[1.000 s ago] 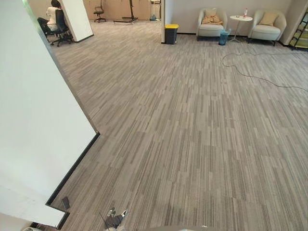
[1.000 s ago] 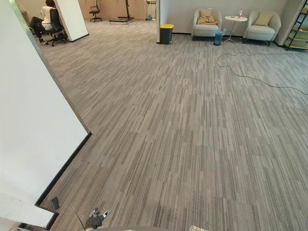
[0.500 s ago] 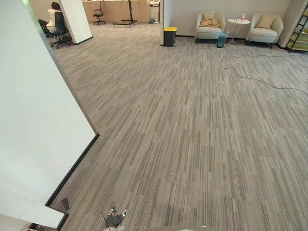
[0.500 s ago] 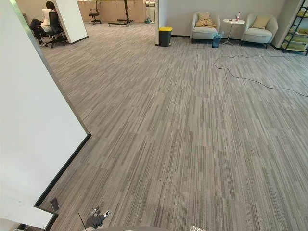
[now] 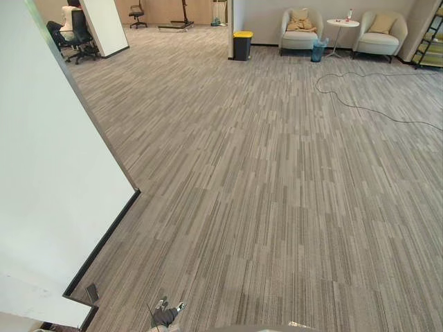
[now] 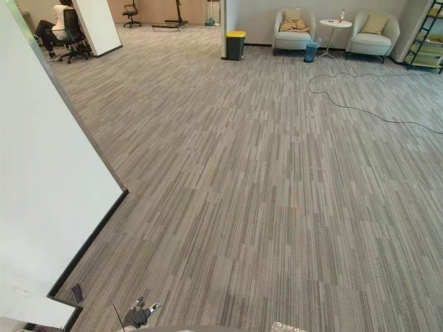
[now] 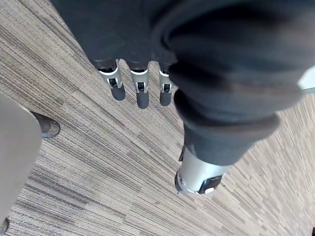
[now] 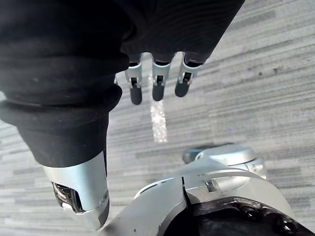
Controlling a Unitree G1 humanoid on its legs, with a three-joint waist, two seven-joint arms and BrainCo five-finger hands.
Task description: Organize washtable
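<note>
Your head camera has shifted a little since the earlier frame, so the far furniture sits nearer the top edge; the things themselves lie as before. Your left hand [image 7: 141,91] hangs with fingers straight and apart above the striped carpet [image 5: 277,207], holding nothing. Your right hand [image 8: 156,83] is the same: fingers apart, empty, over the carpet. You cannot tell where the washtable stands. A white wall [image 5: 48,173] rises on your left. Far ahead stand a yellow-lidded bin [image 5: 242,45], an armchair [image 5: 300,33], a round side table [image 5: 340,24] and a second armchair [image 5: 378,34]. A person [image 5: 67,15] sits far left.
</note>
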